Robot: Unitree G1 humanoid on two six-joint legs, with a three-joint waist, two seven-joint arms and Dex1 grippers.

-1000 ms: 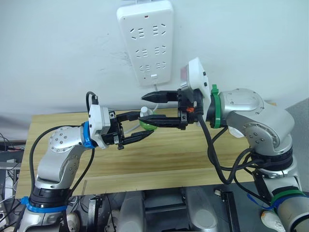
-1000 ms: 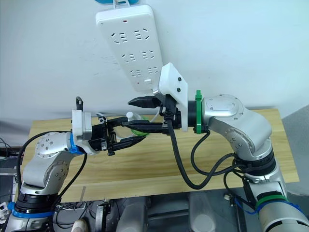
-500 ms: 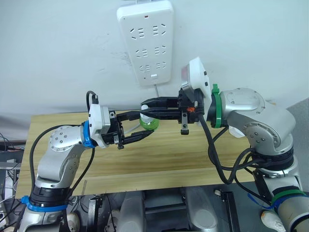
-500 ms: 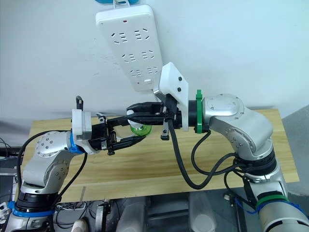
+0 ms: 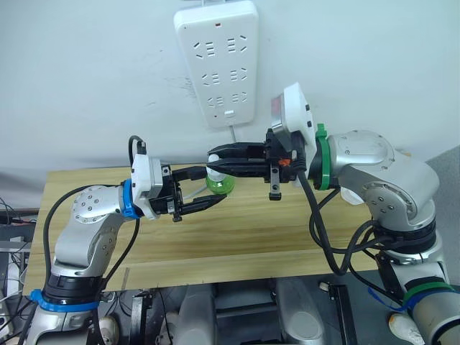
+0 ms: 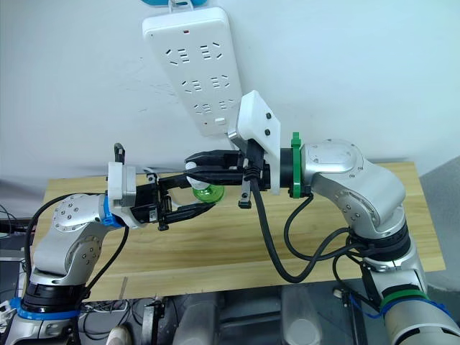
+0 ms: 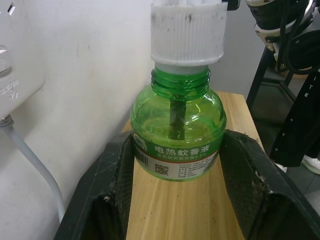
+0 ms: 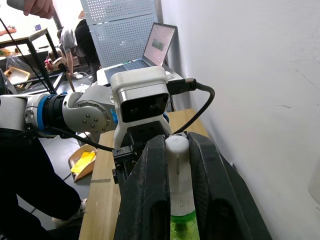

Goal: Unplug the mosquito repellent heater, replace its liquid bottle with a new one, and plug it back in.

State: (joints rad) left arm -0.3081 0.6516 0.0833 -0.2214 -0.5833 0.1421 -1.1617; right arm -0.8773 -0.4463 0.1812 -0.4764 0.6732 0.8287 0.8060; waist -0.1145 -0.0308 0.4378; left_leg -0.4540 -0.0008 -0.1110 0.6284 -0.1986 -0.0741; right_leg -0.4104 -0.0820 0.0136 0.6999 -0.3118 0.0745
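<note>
Step in hand, as judged: cap removal from new bottle (image 7: 177,135), held above worktop (image 5: 237,230) below power strip (image 5: 219,61).
- Bottle body to be kept clamped, steady, upright; cap (image 7: 187,32) to be turned about bottle axis, then lifted straight off so wick is not bent and liquid not spilled.
- Left gripper (image 5: 208,188): pinching green body at label, from 9 o'clock.
- Right gripper (image 6: 200,159): pressed on white cap, from 3 o'clock, at 12 o'clock of body.
- Threaded neck exposed below cap; cap judged partly loosened.
</note>
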